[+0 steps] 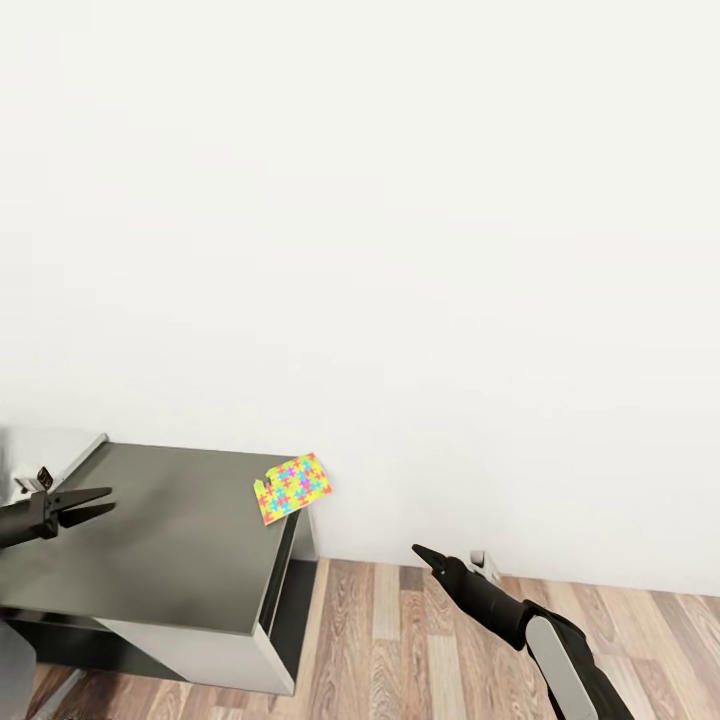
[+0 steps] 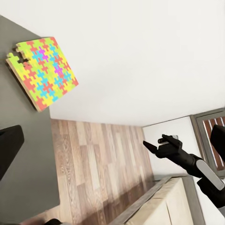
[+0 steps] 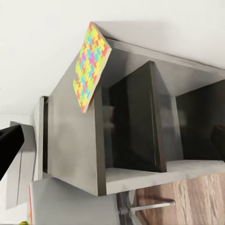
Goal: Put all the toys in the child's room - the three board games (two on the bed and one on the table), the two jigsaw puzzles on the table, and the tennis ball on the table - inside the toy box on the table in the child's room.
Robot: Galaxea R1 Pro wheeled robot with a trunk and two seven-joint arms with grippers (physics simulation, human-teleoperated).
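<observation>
On the dark table's (image 1: 170, 540) far corner my jigsaw puzzle (image 1: 293, 488) overhangs the edge. Left gripper (image 1: 98, 502) spread above bare tabletop; right gripper (image 1: 424, 554) spread over open floor (image 1: 400, 640).

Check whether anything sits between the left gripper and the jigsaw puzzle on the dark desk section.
Nothing visible does: bare dark grey tabletop lies between the left gripper and the jigsaw puzzle, which overhangs the far corner.

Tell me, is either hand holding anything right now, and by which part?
Nothing is held. The left hand hovers open above the dark table; the right hand is open and empty.
</observation>
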